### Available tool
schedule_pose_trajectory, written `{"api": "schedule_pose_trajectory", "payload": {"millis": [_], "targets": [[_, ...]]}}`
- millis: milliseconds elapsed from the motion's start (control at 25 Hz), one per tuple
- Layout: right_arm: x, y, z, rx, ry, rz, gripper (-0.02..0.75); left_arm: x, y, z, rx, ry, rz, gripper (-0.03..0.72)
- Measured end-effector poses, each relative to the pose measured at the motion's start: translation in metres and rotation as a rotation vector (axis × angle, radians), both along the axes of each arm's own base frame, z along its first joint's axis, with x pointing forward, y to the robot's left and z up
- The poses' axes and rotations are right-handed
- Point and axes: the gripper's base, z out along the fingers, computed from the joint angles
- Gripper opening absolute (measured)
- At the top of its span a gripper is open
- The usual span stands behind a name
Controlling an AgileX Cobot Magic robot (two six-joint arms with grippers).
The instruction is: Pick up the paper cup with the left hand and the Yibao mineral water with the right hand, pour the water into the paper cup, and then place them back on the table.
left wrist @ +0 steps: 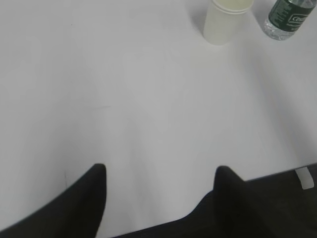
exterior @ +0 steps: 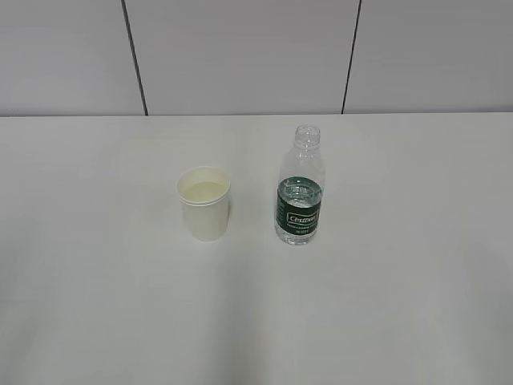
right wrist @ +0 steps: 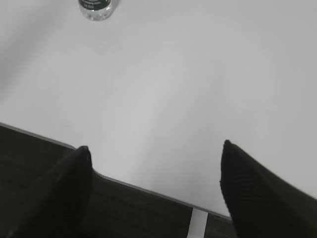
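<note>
The cream-white paper cup (exterior: pixel 204 203) stands upright on the white table (exterior: pixel 96 281), left of the Yibao mineral water bottle (exterior: pixel 300 192), which stands upright with no cap and a dark green label. No arm shows in the exterior view. In the left wrist view the cup (left wrist: pixel 223 21) and bottle (left wrist: pixel 288 19) sit far off at the top right; my left gripper (left wrist: pixel 161 171) is open and empty over the table's near edge. In the right wrist view the bottle's base (right wrist: pixel 97 8) shows at the top left; my right gripper (right wrist: pixel 154 148) is open and empty over the near edge.
A white panelled wall (exterior: pixel 240 56) rises behind the table. The table's front edge (right wrist: pixel 148 189) crosses the right wrist view, with dark floor and a white strip (right wrist: pixel 198 224) below it. The dark floor also shows at the lower right of the left wrist view.
</note>
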Motion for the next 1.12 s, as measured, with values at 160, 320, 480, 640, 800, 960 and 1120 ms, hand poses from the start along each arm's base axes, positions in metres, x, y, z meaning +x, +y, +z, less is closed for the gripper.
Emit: {"api": "schedule_pose_trajectory", "payload": {"millis": [160, 320, 480, 640, 800, 960, 1120], "targets": [[-0.004, 0.0, -0.001, 0.015, -0.023, -0.012, 0.592, 0.0, 0.0, 0.0, 0.0, 0.0, 0.0, 0.463], [-0.002, 0.0, 0.0, 0.056, -0.047, -0.041, 0.592, 0.0, 0.0, 0.0, 0.001, -0.003, 0.0, 0.463], [0.006, 0.0, -0.005, 0.096, -0.069, -0.062, 0.592, 0.0, 0.0, 0.0, 0.001, -0.003, 0.0, 0.463], [0.007, 0.0, -0.005, 0.105, -0.075, -0.074, 0.592, -0.001, 0.0, 0.0, 0.001, -0.004, 0.0, 0.463], [0.007, 0.0, -0.005, 0.107, -0.075, -0.075, 0.592, -0.003, 0.0, 0.0, 0.0, -0.017, 0.0, 0.463], [0.007, 0.0, -0.005, 0.106, -0.075, -0.075, 0.592, -0.013, 0.001, 0.001, -0.004, -0.086, 0.001, 0.463], [0.007, 0.0, -0.005, 0.107, -0.075, -0.076, 0.592, -0.028, 0.002, 0.001, -0.01, -0.177, 0.0, 0.463]]}}
